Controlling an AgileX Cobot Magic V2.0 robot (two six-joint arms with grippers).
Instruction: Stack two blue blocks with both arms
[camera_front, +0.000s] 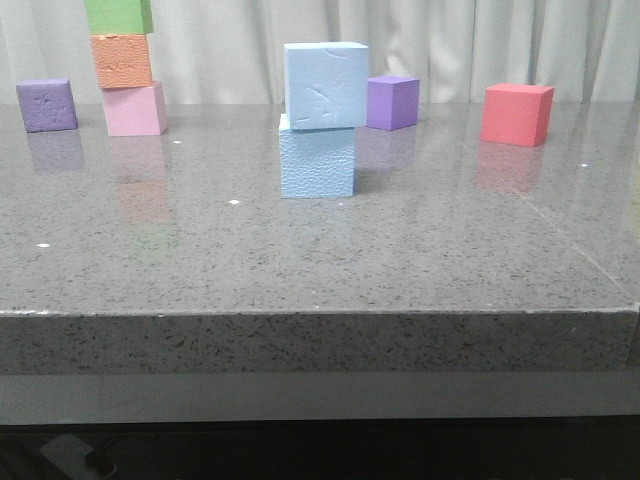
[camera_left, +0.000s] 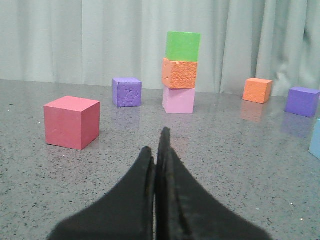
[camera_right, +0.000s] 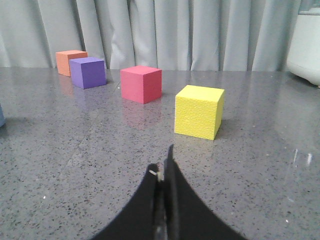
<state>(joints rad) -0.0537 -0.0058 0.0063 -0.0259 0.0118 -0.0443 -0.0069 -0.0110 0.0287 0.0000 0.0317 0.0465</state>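
A: Where do the two pale sky-blue foam cubes stand?

B: Mid-table in the front view, one on the other. The upper pale blue foam cube (camera_front: 326, 85) rests on the lower pale blue foam cube (camera_front: 317, 162), set a little toward the right and slightly turned, so its edge overhangs on that side. By my reading the stack is made, though not squarely.

A: Why is it left like that?

B: I judge that foam with a pebbled face grips well enough that a small offset does not tip it. Neither arm shows in the front view, so nothing steadies the stack.

A: And the claws?

B: The left gripper (camera_left: 158, 150) has its black fingers pressed together with nothing between them, above the grey speckled stone tabletop (camera_left: 240, 160). It faces a red foam cube (camera_left: 71, 122) and a tower of a pink cube (camera_left: 178, 100), an orange cube (camera_left: 179, 73) and a green cube (camera_left: 183, 46). The right gripper (camera_right: 164, 172) is likewise closed on nothing, with a yellow foam cube (camera_right: 199, 111) ahead of it and well apart.

A: Anything touching the fingers?

B: No; both sets hang free of every cube.
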